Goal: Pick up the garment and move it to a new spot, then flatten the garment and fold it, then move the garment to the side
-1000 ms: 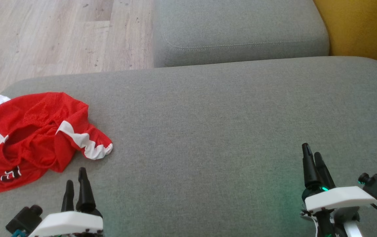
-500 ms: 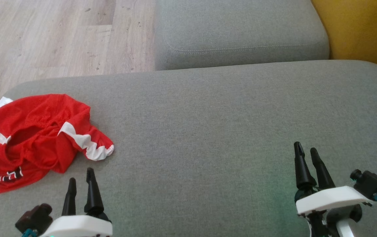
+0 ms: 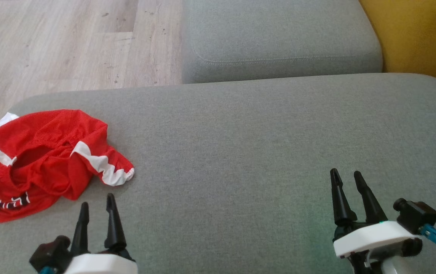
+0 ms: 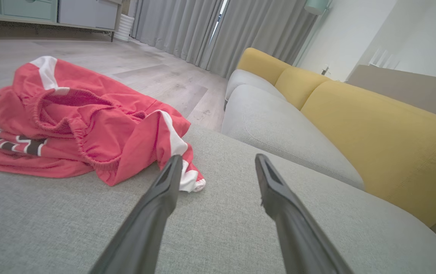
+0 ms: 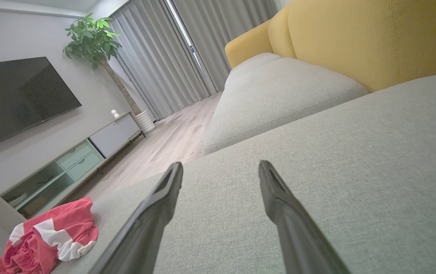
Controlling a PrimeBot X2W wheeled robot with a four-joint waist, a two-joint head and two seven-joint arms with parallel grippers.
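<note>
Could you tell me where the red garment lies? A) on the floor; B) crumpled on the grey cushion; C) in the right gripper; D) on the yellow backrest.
B: the red garment lies crumpled on the grey cushion, close to the open left gripper.

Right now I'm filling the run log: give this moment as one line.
stage: pre-pickup | garment: crumpled on grey cushion | left hand: open, empty, near garment | right hand: open, empty
</note>
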